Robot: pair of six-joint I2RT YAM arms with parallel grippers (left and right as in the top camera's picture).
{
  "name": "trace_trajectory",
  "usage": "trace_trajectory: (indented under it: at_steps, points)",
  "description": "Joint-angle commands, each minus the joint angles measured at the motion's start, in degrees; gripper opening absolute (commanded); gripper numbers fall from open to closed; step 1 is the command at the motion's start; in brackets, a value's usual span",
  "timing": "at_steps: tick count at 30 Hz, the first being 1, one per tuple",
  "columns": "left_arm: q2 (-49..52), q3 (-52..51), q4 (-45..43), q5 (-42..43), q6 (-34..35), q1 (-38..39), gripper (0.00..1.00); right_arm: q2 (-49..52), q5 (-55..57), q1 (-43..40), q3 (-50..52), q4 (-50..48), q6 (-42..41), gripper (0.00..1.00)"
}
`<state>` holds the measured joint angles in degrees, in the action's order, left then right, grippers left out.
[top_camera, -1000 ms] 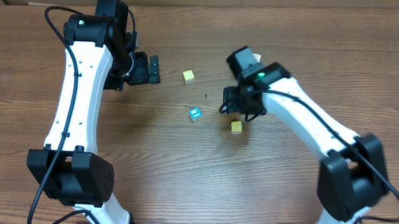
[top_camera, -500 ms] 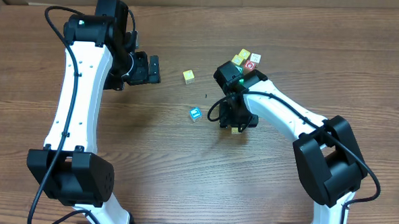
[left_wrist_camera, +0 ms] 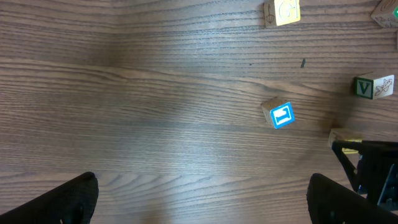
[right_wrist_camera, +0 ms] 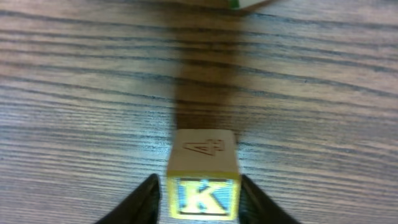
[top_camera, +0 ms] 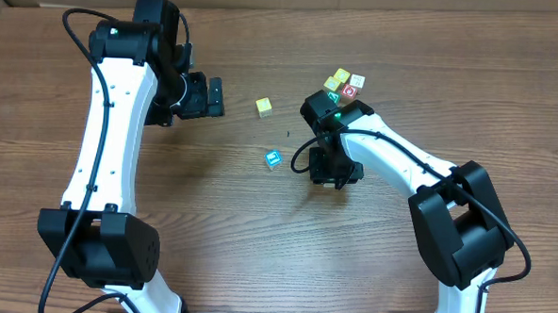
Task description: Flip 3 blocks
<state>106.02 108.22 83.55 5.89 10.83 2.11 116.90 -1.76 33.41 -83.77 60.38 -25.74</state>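
- Right wrist view: right gripper [right_wrist_camera: 200, 202] is bracketing the cream K block [right_wrist_camera: 202, 177], jaws narrowed and sitting tight beside both its sides. Cannot tell whether they are actually pressing it.
- K block is resting on the wooden table [right_wrist_camera: 74, 93], letter face up.
- Left gripper [left_wrist_camera: 202, 193] is hanging fully spread, holding nothing, well apart from the blocks.
- Blue-framed block [top_camera: 272, 158] is lying near the right gripper, between the arms.
- Lone yellow cube [top_camera: 263, 107] is sitting farther back.

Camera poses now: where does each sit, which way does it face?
Overhead: above the table, facing straight down; left arm and right arm show.
Left wrist: raised, looking down at the blue-framed block; left fingers at bottom corners.
Right wrist: low, close on the K block between the right fingers.
Shared: overhead and left wrist both show the blue-framed block.
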Motion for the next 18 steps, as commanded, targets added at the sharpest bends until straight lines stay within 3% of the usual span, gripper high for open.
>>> trace_trajectory:
  at_steps: [1, 8, 10, 18]
  points:
    - [0.4, -0.2, 0.0, -0.4, 1.0, -0.5, 1.00, 0.3, -0.5, 0.0, 0.5, -0.3, -0.2, 0.31]
    - [0.4, -0.2, 0.0, -0.4, 1.0, -0.5, 1.00, 0.3, -1.0, 0.0, 0.5, -0.2, -0.2, 0.30]
    - [0.4, -0.2, 0.0, -0.4, 1.0, -0.5, 1.00, 0.3, -2.3, 0.0, 0.5, -0.3, -0.2, 0.38]
    - [0.4, -0.2, 0.0, -0.4, 1.0, -0.5, 1.00, 0.3, -2.6, 0.0, 1.1, -1.3, -1.3, 0.38]
